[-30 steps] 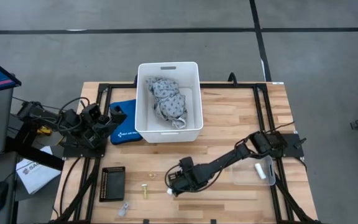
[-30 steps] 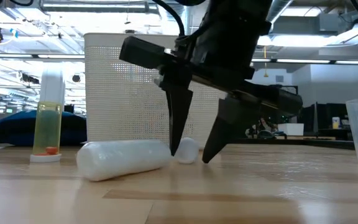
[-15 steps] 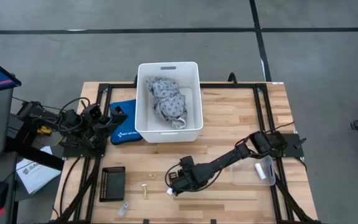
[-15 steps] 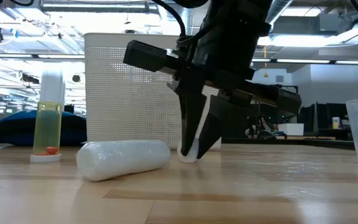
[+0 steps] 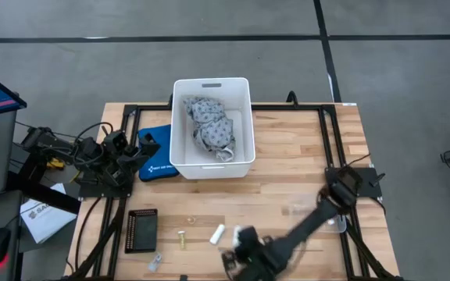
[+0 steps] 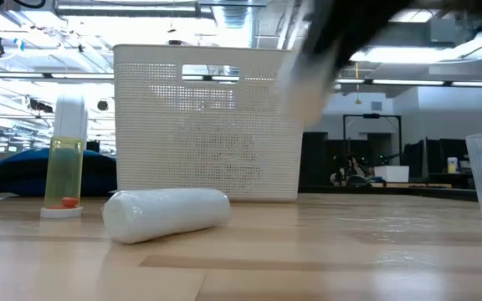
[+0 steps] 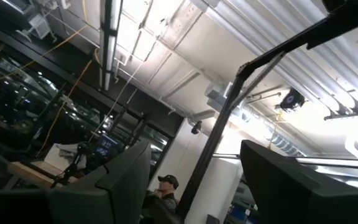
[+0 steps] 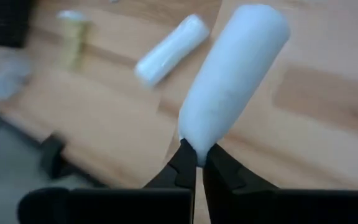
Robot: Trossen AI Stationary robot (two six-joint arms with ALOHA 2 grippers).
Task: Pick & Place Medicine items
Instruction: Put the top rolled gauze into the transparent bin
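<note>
only right wrist: end effector point(image 8: 196, 160) pinching vial point(image 8: 232, 81)

white cylinder point(image 6: 166, 212) lying on wooden table point(image 6: 325, 251), perforated white bin point(image 6: 206, 121) behind, yellow-filled vial point(image 6: 64, 159) upright beside, blurred arm overhead

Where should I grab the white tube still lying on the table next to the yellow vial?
Take the white tube across its middle, coming straight down. It lies flat on the wood, tilted diagonally, so set the fingers square to its long axis. The yellow vial sits apart on one side, leaving room. The right gripper is shut on another tube, so that one must be placed first.
</note>
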